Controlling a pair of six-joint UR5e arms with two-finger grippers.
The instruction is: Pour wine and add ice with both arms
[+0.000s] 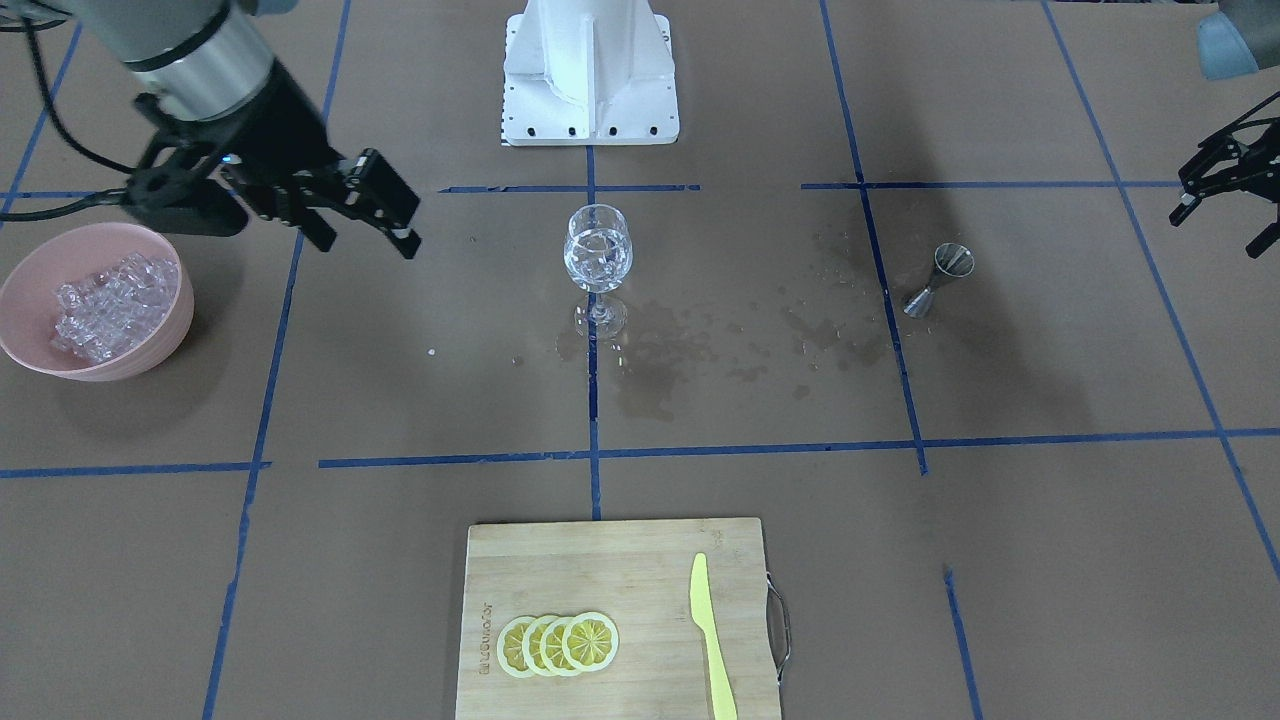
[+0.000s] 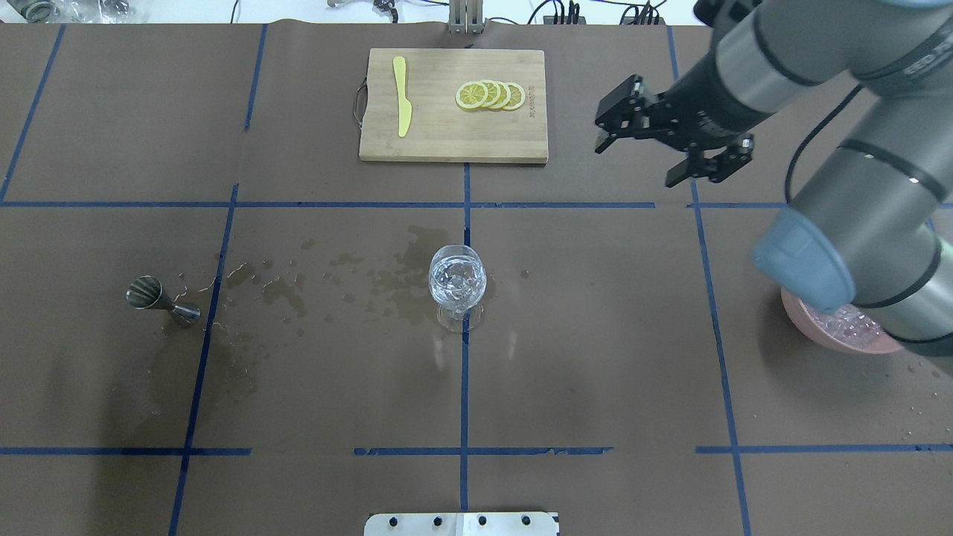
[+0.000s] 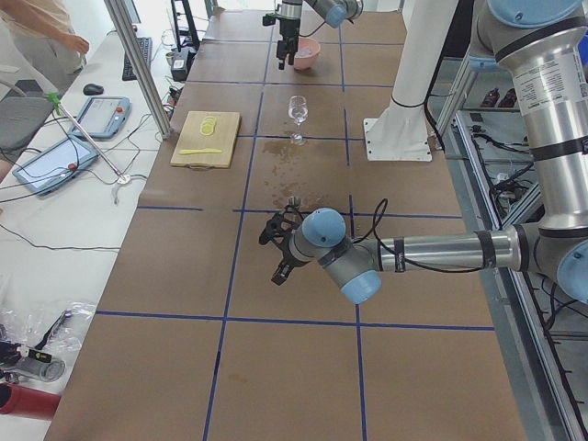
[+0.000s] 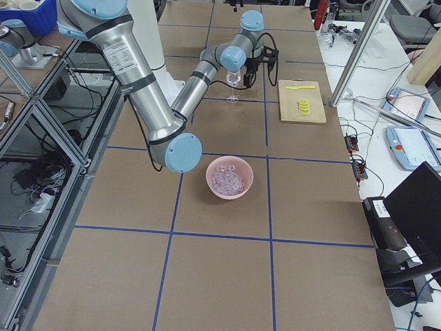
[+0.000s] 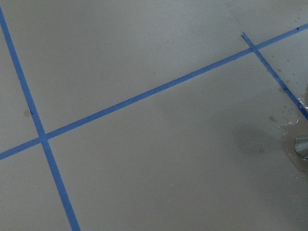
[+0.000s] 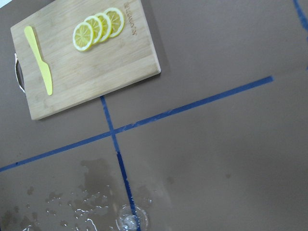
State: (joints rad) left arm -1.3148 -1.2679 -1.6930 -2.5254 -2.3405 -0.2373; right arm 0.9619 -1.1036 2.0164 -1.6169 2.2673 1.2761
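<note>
right gripper point(image 2: 639, 135) beside cutting board point(image 2: 453, 141) edge

You'll see a bamboo cutting board point(image 1: 600, 560) holding four overlapping lemon slices point(image 1: 558, 644) and a yellow knife point(image 1: 710, 630); a white pedestal base point(image 1: 590, 75) stands on the blue-taped brown table point(image 1: 1050, 520).

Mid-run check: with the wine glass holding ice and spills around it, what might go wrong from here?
1. The wine glass stands on the wet table; its foot may slide if nudged.
2. The right gripper, jaws open and empty, hangs between the pink bowl and the glass; a low sweep could tip the glass.
3. The jigger stands beside the spill, near the left gripper, and might be knocked over.
</note>
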